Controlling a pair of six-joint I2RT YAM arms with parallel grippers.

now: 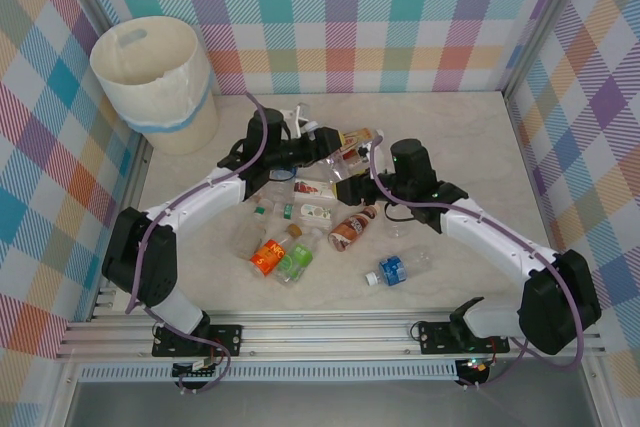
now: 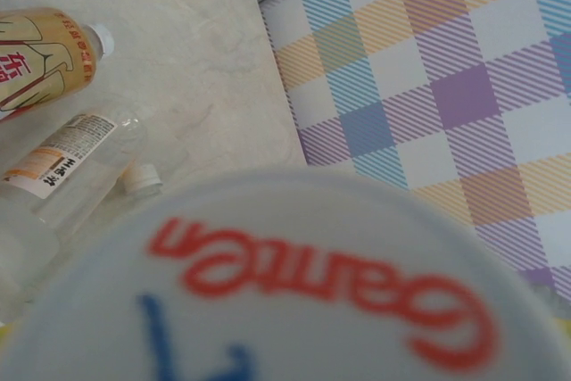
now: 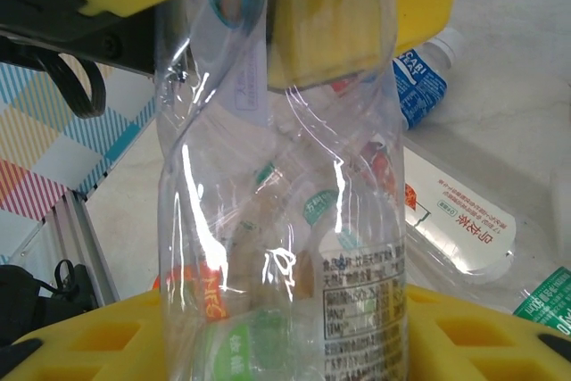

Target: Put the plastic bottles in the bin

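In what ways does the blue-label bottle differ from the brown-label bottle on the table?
Label: the blue-label bottle has a blue one, the brown-label bottle a reddish-brown one. Place: the blue-label bottle lies alone, nearer the front edge of the table; the brown-label bottle lies farther in. Both lie on their sides, outside the bin.

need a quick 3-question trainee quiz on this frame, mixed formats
1. True or false: the bin stands at the far left corner of the table.
2. What sits between the fingers of the right gripper? A) a clear bottle B) a loose cap C) nothing
3. Fill in: the blue-labelled bottle lies nearer the ___ arm's base.
Key: 1 true; 2 A; 3 right.
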